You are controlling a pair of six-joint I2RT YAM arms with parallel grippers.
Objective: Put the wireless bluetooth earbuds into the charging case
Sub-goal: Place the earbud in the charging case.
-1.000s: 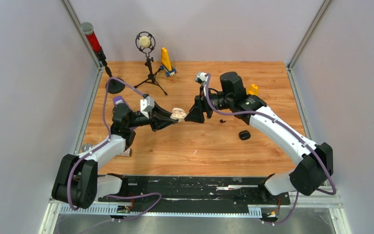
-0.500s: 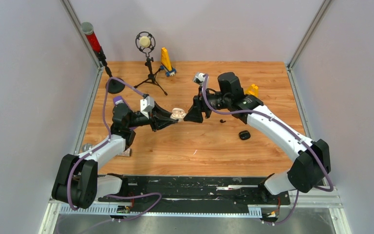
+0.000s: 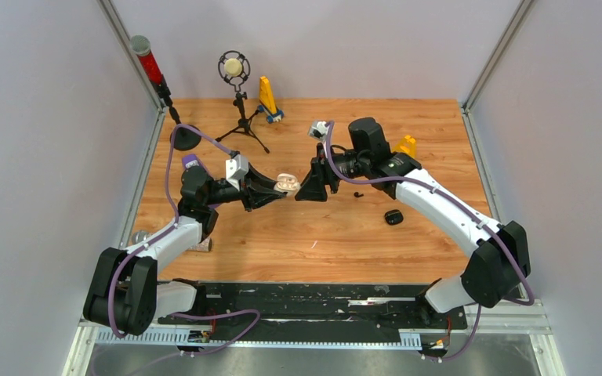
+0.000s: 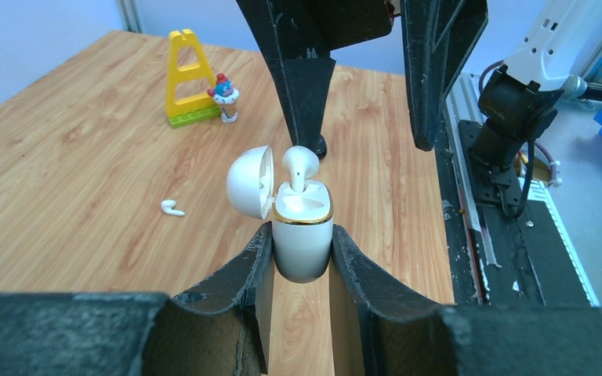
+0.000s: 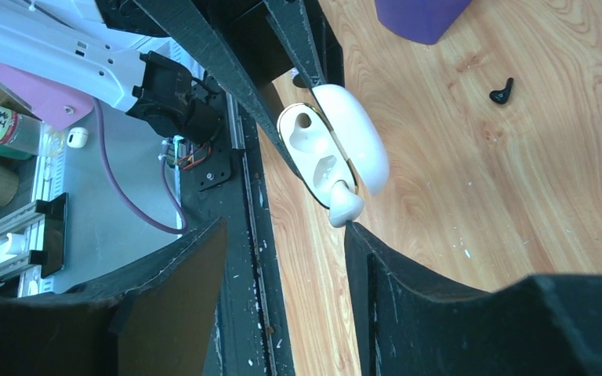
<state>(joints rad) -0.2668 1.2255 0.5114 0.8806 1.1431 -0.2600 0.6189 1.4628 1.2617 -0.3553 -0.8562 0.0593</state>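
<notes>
At centre of the left wrist view, my left gripper [image 4: 301, 254] is clamped on the open case [image 4: 302, 223], a white earbud [image 4: 299, 166] standing in it. At frame top, my right gripper [image 5: 282, 231] has its jaws apart.

left claw [image 4: 301, 233] grips open charging case [image 4: 303, 252], earbud [image 4: 299, 163] half in.

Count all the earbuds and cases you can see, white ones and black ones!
White case: 1
Black case: 1
White earbuds: 2
Black earbuds: 2
Total: 6
</notes>
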